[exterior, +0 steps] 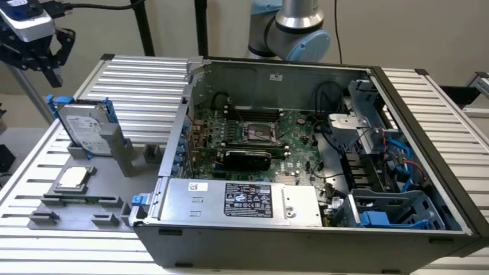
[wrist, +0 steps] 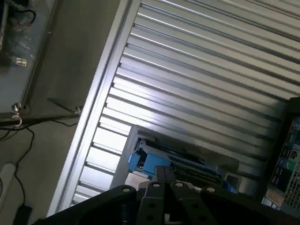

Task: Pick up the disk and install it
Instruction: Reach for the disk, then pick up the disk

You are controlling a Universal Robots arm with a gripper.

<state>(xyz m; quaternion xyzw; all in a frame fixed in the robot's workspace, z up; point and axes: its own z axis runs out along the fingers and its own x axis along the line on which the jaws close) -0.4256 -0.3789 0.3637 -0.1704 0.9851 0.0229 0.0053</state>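
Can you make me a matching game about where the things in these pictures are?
Things:
1 disk
2 square chip
3 silver box with black label
4 claw

Places:
A up in the air
B lying flat on the grey tray
C standing on edge in a grey stand
D inside the computer case

Pairs: 1-C, 2-B, 3-D, 4-A

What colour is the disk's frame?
Blue. The frame around the disk shows best in the exterior view.

Soft, even light; white glare streaks the ribbed table (wrist: pixel 140 107); inside the open case (exterior: pixel 290 80) it dims toward five o'clock.
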